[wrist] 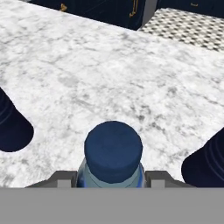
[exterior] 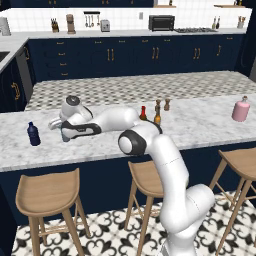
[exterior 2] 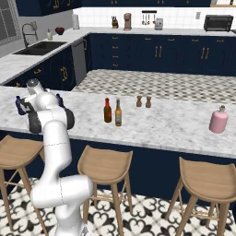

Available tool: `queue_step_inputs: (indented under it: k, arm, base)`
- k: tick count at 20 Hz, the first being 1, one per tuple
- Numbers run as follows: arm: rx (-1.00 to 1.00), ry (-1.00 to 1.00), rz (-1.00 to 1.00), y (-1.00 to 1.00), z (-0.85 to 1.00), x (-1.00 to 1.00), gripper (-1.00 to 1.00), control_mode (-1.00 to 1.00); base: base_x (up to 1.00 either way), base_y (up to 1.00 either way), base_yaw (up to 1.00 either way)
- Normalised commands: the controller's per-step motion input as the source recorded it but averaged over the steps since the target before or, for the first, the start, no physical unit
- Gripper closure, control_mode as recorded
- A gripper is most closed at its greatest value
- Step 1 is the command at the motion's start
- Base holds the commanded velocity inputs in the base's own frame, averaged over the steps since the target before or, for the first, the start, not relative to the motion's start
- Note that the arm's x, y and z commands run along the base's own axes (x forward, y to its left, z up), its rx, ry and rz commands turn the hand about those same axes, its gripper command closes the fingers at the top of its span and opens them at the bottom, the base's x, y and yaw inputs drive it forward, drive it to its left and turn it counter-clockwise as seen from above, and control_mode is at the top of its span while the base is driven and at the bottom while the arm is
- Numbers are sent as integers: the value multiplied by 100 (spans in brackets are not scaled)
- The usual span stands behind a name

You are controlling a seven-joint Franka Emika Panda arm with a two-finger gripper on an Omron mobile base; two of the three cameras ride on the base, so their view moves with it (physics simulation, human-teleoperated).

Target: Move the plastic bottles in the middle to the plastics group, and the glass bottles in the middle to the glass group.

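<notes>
My gripper is shut on the pale teal plastic bottle, whose blue cap rises between the fingers. In the left base view the gripper sits low over the counter's left end with the teal bottle under it. The plastics group flanks it: one navy bottle to the left and another to the right, also seen as the left one and as a pair. Mid-counter stand the red-capped brown glass bottle and the amber one. The pink glass bottle is far right.
Two small brown shakers stand behind the glass bottles. The marble counter runs wide between the groups. Wooden stools line its near side. A sink is at the far left.
</notes>
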Motion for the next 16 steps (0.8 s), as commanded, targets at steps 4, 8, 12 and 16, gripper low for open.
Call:
queue_step_inputs:
  k: [4,8,12,16]
  arm:
    - [0,0,0,0,0,0,100,-100]
    - [0,0,0,0,0,0,-100,-100]
    - [0,0,0,0,0,0,-100,-100]
    - [0,0,0,0,0,0,-100,-100]
  base:
    - [0,0,0]
    - [0,0,0]
    - [0,0,0]
    - [0,0,0]
